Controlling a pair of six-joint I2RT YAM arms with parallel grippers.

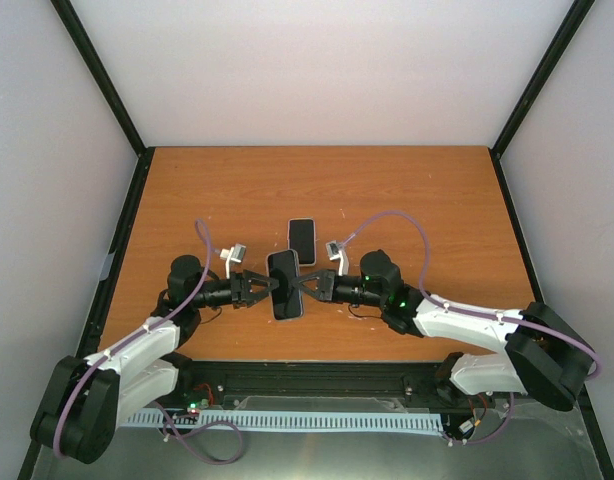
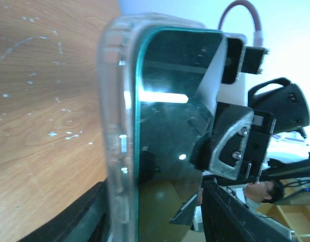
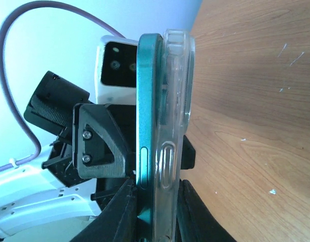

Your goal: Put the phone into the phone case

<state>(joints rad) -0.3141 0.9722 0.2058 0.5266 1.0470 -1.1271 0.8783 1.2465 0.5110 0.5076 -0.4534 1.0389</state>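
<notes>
A teal phone [image 1: 284,283] is held on edge above the table between both grippers, its back set in the clear phone case [image 3: 177,101]. In the right wrist view the phone's teal side [image 3: 147,126] still stands out of the case. My right gripper [image 3: 157,217] is shut on the phone and case together, one finger on each face. My left gripper [image 1: 265,288] straddles the opposite long edge. One of its fingers lies against the case [image 2: 117,126]; a gap shows between the other and the screen [image 2: 170,126].
A second dark slab with a pale rim [image 1: 303,241] lies flat on the wooden table [image 1: 407,200] just behind the grippers. White walls with black posts close in the table on three sides.
</notes>
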